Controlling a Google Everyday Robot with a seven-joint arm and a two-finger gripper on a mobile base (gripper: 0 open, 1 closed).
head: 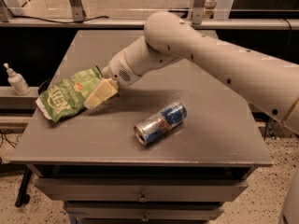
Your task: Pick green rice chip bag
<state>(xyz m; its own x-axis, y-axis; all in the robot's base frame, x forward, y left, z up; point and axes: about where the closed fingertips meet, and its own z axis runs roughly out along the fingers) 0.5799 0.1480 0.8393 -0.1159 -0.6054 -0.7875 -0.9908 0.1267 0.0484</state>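
**Item:** green rice chip bag (pixel 63 98). Crinkled light-green foil, lying flat near the left edge of the table (pixel 210 139).

**Pincer** (pixel 100 94): at the bag's right end, touching or just over it. Whether it is apart or together cannot be told.

**Risks, as judged:** a nudge may slide the slick foil toward the table's left edge, and a hold on one loose fold could slip.

**Writing:** white lettering and a red-orange mark, neither legible.

**Drink can** (pixel 160 123): silver-blue, on its side, well apart from the bag, label unreadable.

Off-white jointed arm (pixel 210 55), dark screw dots (pixel 227 81), perforated wrist grille (pixel 124 74), cream pincer (pixel 100 94) at green rice chip bag (pixel 65 97)
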